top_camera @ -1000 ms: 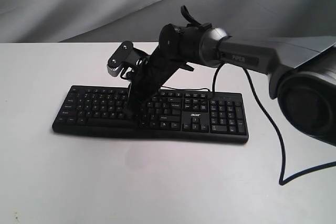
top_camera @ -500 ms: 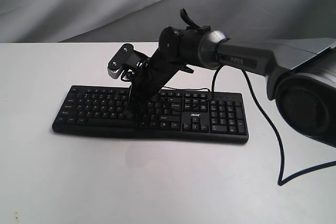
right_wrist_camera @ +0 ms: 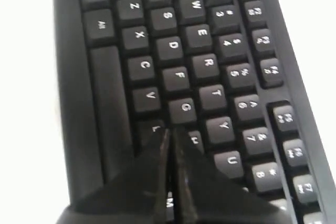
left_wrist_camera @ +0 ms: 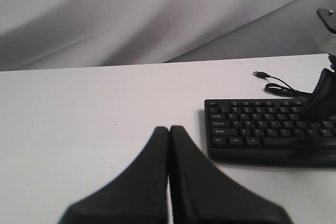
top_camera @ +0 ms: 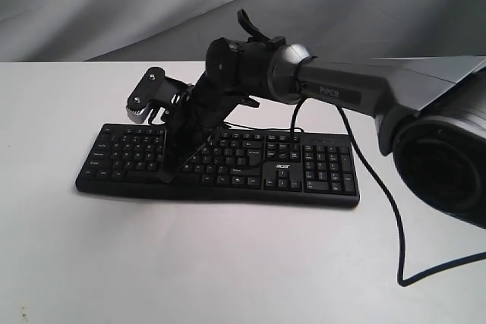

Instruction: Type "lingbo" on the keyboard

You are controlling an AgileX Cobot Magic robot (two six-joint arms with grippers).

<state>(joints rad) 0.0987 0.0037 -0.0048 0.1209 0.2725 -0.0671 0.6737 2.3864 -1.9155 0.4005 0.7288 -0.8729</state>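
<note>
The black keyboard (top_camera: 304,166) lies across the middle of the white table, number pad at its right end. My right gripper (top_camera: 166,177) reaches across to the left half of the keys. Its jaws are shut, nothing between them. In the right wrist view the keyboard (right_wrist_camera: 176,77) fills the frame, and the right gripper (right_wrist_camera: 168,131) has its tip down among the keys just below G, beside H. My left gripper (left_wrist_camera: 169,128) is shut and empty over bare table, off the end of the keyboard (left_wrist_camera: 247,125). The left arm is out of the exterior view.
The keyboard's thin USB cable (left_wrist_camera: 273,81) lies loose on the table behind it. A thicker black arm cable (top_camera: 383,187) hangs from the right arm and loops onto the table at the right. Grey cloth (top_camera: 114,5) hangs behind the table.
My right gripper has swung left along the keyboard, from near its middle to the left half of the letter keys, jaws still shut.
</note>
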